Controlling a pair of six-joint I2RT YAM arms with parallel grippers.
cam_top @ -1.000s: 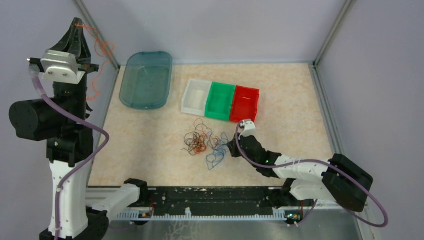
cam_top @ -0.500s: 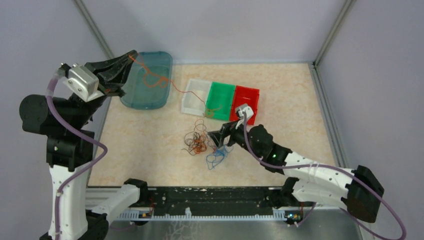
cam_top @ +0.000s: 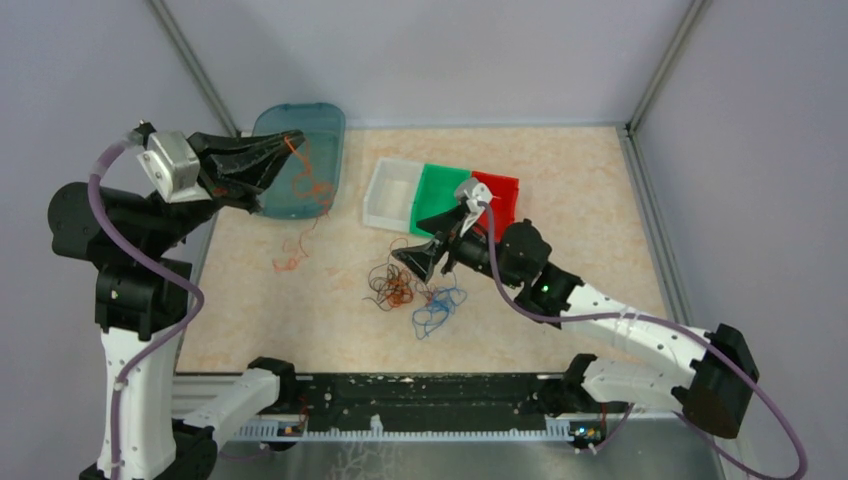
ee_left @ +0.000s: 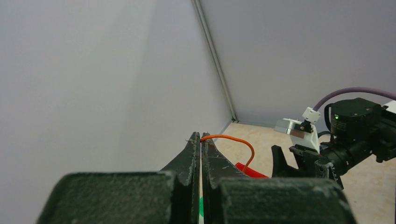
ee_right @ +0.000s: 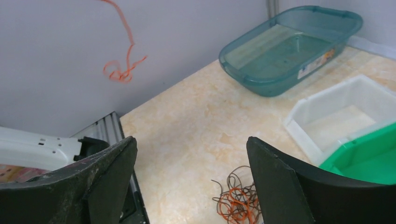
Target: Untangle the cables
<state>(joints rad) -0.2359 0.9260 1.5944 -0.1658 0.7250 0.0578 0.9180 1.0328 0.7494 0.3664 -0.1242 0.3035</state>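
My left gripper (cam_top: 292,141) is raised over the teal tray and shut on one red-orange cable (cam_top: 312,186). That cable hangs in loops, and its lower end curls in the air, well above the table. In the left wrist view the cable (ee_left: 238,144) arches out from the pinched tips of the gripper (ee_left: 201,137). The other cables lie mid-table: a brown and orange tangle (cam_top: 390,286) and a blue one (cam_top: 435,310). Above them my right gripper (cam_top: 418,242) hovers open and holds nothing. Its wrist view shows the gripper (ee_right: 190,141) spread wide over the tangle (ee_right: 237,203), with the lifted cable (ee_right: 122,70) far left.
A teal tray (cam_top: 275,205) sits at the back left. A white bin (cam_top: 392,190), a green bin (cam_top: 445,200) and a red bin (cam_top: 495,205) stand in a row behind the tangle. Grey walls enclose the table on three sides.
The right gripper opened, let go of the cables and rose up-left. The left arm swung down over the tray with the orange cable, which now hangs apart from the pile.
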